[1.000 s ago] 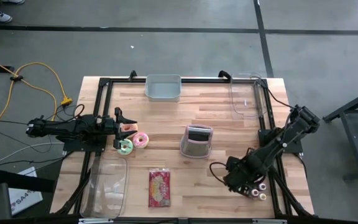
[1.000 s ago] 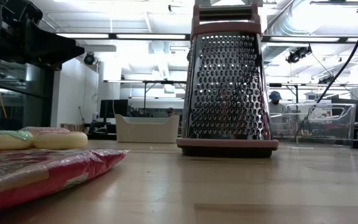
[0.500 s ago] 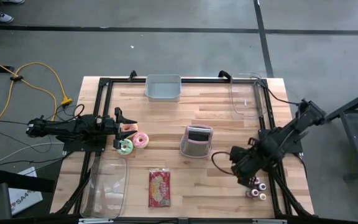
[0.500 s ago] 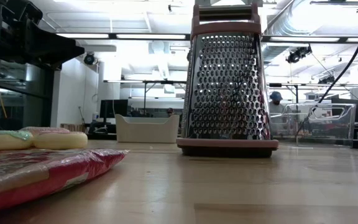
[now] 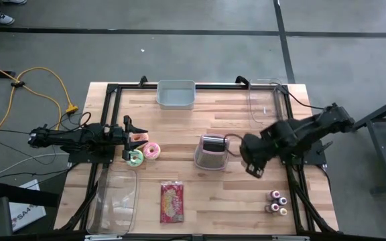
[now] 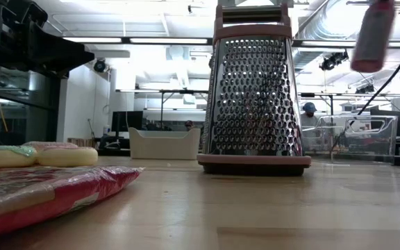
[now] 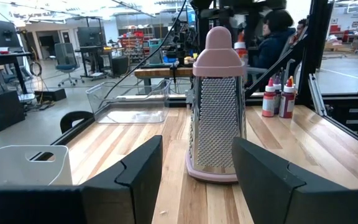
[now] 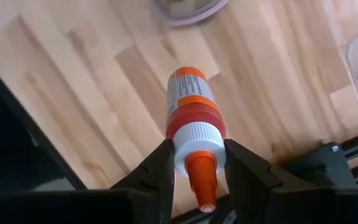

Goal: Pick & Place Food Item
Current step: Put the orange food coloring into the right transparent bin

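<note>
Right end effector holding a small bottle above the desk

On the left my left end effector waits at the desk edge, fingers spread, next to three donuts. Mid-desk stands the grater. Just right of it my right end effector points down, clamped on an orange-capped sauce bottle held clear of the wood. More bottles stand near the right corner.

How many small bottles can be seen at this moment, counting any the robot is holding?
5. Four bottles stand clustered near the table's front right corner. The fifth bottle is clamped in the right gripper, off the table beside the grater. None seems hidden.
</note>
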`<state>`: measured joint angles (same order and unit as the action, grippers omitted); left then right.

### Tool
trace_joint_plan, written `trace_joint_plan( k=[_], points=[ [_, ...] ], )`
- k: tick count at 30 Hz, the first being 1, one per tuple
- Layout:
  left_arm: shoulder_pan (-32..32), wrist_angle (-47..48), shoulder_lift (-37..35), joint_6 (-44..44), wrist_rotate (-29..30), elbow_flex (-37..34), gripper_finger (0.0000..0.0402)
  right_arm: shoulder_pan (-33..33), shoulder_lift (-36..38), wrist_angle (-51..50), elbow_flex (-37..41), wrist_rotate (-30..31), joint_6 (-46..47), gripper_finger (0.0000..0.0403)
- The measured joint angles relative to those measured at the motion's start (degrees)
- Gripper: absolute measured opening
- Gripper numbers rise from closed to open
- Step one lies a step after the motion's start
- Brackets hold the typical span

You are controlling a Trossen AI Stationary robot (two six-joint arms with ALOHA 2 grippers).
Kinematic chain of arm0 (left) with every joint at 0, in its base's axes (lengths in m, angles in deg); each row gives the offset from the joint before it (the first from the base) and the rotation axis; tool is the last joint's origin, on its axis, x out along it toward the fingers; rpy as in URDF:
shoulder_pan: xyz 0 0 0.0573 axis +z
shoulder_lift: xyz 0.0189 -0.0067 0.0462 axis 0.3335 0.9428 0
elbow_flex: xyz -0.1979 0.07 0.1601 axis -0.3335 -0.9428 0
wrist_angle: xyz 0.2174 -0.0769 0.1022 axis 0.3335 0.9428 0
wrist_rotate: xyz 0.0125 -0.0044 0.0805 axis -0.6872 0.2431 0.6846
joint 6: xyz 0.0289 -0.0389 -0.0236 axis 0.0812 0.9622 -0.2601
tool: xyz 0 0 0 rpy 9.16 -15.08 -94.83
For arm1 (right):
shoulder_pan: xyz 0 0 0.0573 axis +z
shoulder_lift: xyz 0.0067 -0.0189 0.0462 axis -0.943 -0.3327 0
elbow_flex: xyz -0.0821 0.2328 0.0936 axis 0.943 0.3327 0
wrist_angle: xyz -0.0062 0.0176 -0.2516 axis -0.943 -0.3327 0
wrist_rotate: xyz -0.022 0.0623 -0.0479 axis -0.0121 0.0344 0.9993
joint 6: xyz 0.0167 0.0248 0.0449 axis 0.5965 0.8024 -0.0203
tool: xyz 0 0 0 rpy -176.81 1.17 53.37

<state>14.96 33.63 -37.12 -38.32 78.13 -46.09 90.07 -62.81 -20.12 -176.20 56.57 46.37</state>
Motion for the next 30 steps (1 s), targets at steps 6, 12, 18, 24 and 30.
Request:
trace_joint_plan(
  k=[6, 12, 18, 24, 30],
  points=[
    [0.0, 0.0, 0.0, 0.0, 0.0, 0.0, 0.0188, -10.0, -0.1, 0.0, 0.0, 0.0, -0.7, 0.0107],
    [0.0, 0.0, 0.0, 0.0, 0.0, 0.0, 0.0188, -20.1, -0.1, 0.0, 0.0, 0.0, -6.3, 0.0107],
    [0.0, 0.0, 0.0, 0.0, 0.0, 0.0, 0.0188, -29.7, -0.1, 0.0, 0.0, -0.7, -12.6, 0.0107],
    [0.0, 0.0, 0.0, 0.0, 0.0, 0.0, 0.0188, -38.8, -0.1, 0.0, 0.0, 0.5, -20.5, 0.0107],
    [0.0, 0.0, 0.0, 0.0, 0.0, 0.0, 0.0188, -45.6, 0.5, 0.0, 0.0, 1.0, -26.0, 0.0107]
  ],
)
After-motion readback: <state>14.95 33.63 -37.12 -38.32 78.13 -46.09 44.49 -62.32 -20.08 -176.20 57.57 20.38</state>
